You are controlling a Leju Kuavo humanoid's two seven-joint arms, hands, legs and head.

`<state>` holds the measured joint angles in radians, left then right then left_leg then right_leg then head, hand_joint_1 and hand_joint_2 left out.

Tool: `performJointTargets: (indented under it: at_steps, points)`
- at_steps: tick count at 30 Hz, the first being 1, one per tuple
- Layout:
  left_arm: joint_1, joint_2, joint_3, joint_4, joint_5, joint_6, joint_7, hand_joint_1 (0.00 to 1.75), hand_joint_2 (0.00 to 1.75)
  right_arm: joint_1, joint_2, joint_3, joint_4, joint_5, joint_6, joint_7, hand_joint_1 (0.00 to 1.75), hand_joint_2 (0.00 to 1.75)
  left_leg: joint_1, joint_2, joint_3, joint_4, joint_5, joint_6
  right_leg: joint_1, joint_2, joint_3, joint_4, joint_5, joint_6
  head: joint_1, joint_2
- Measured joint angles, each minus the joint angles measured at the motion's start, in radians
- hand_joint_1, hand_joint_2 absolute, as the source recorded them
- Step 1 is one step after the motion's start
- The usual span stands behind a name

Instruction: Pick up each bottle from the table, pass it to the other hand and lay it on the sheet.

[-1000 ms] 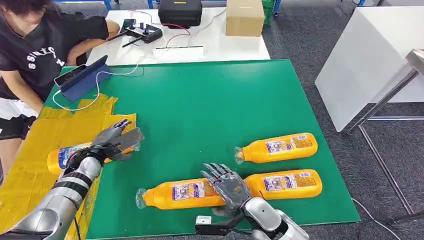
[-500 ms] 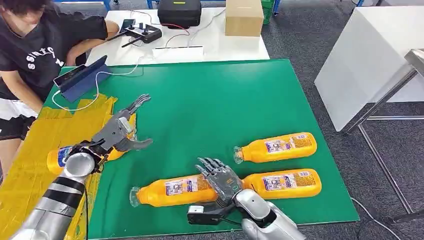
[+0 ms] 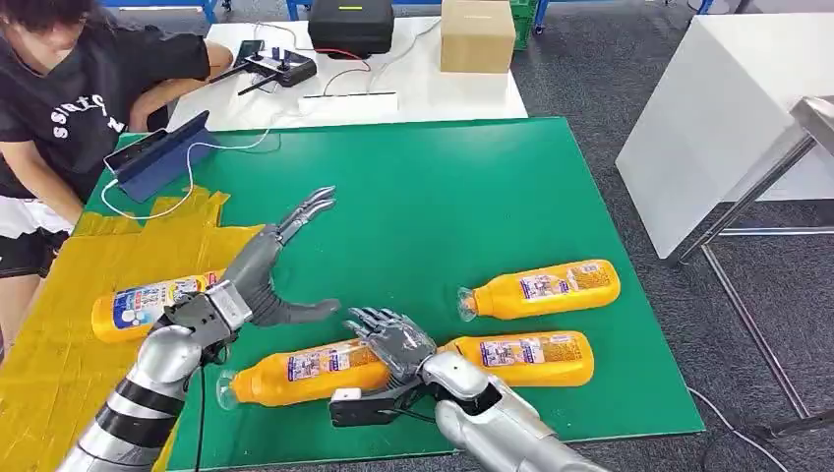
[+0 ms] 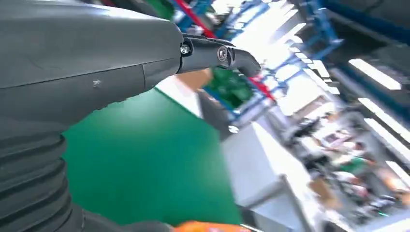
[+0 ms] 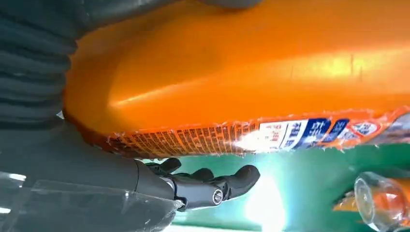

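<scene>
Four orange bottles with blue-and-white labels lie here. One bottle (image 3: 148, 303) rests on the yellow sheet (image 3: 59, 344) at the left. My right hand (image 3: 395, 342) grips a second bottle (image 3: 295, 366) at its thick end, low over the green table (image 3: 423, 197); the right wrist view has that bottle (image 5: 241, 87) against the palm, with the fingers (image 5: 212, 186) curled beneath. My left hand (image 3: 264, 280) is open, fingers spread, above and behind the neck end of the held bottle. Two more bottles (image 3: 541, 287) (image 3: 526, 356) lie to the right.
A person (image 3: 69, 88) leans over the table's far left corner by a blue tablet (image 3: 162, 152) with a white cable. Behind stands a white table with a cardboard box (image 3: 477, 34), a black case (image 3: 352, 25) and a controller. To the right are a white table (image 3: 728, 118) and a metal frame.
My left hand rose away from the bottle on the sheet and swung right. My right hand closed on the near bottle and carried it left, towards the left hand.
</scene>
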<state>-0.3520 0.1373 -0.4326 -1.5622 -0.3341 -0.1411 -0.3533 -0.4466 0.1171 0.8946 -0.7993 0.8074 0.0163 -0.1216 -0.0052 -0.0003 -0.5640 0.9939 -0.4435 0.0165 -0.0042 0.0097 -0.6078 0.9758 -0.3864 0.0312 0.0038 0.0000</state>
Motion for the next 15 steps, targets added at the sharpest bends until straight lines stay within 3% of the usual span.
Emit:
performJointTargets:
  at_steps: [4,15]
  points:
    - [0.001,-0.004,-0.042,-0.052,0.023,0.01,-0.021,0.0,1.75,-0.041,0.017,0.0,0.076,-0.072,0.072,-0.033,1.45,1.75,0.0,0.001,0.004,0.0,-0.001,-0.001,0.0,0.002,0.004,0.0,0.0,0.0,0.0,0.0]
    - [0.002,-0.009,-0.096,-0.092,0.042,0.027,-0.035,0.0,1.75,-0.089,0.046,0.022,0.18,-0.098,0.081,-0.035,1.47,1.75,0.0,0.002,0.012,-0.001,-0.001,-0.002,0.0,0.004,0.011,0.0,0.0,-0.001,0.0,0.0]
